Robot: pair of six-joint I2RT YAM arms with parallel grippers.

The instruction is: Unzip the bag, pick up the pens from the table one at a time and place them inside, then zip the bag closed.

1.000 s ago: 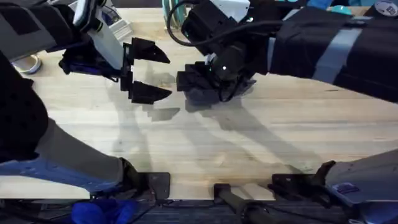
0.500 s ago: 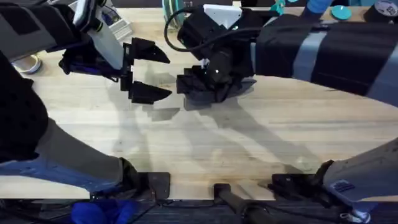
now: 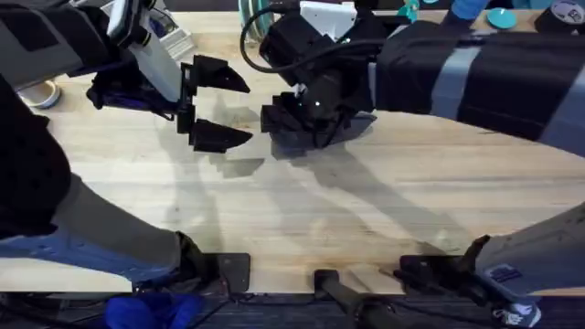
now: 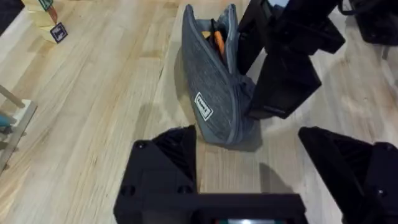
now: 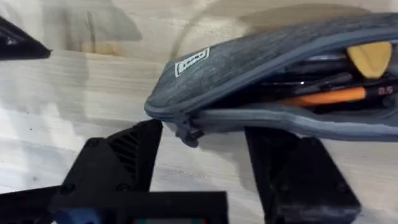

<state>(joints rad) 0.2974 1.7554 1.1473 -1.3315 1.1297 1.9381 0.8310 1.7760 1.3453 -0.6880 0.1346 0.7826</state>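
Pens lie inside the unzipped bag; left claw wide, right claw straddling its end.

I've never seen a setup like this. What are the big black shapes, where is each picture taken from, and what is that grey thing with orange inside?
You are looking at two robot arms working at a wooden table. One picture comes from a camera above the table; the other two come from small cameras on each arm's wrist, so each shows its own two black fingers at the bottom edge.

The grey thing is a fabric bag, a pencil pouch standing on the table. Its zipper is open, and orange pens lie inside it.

In the overhead view the left gripper hovers beside the bag with its fingers spread and empty. The right gripper is right at the bag's end, its open fingers either side of the zipper pull. I cannot tell whether they touch it.
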